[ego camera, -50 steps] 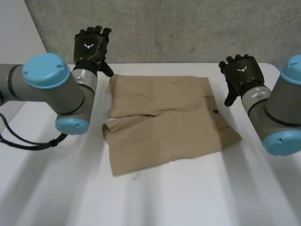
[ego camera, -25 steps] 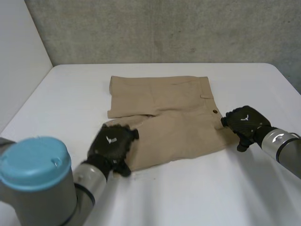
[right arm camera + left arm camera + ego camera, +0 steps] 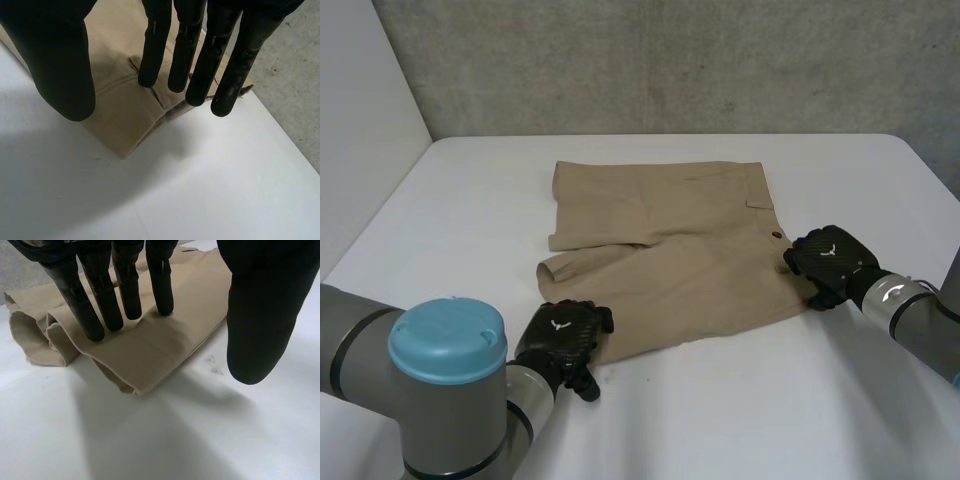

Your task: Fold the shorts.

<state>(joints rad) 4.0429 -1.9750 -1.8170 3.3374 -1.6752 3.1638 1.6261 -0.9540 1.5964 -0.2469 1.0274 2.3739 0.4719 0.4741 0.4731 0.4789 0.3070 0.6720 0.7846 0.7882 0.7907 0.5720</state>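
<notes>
Soft, floppy khaki shorts (image 3: 670, 260), probably best pinched at the hem corner under the relaxed left hand (image 3: 560, 335) and waistband corner under the equally relaxed right hand (image 3: 830, 262).

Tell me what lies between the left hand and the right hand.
The shorts, as the head view shows: the cloth spans the whole stretch, with the left hand at its near left corner and the right hand at its right corner.

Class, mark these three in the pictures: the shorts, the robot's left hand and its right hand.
shorts (image 3: 670, 265), head view, middle of the cloth.
left hand (image 3: 558, 332), head view, back of the hand.
right hand (image 3: 832, 258), head view, back of the hand.
</notes>
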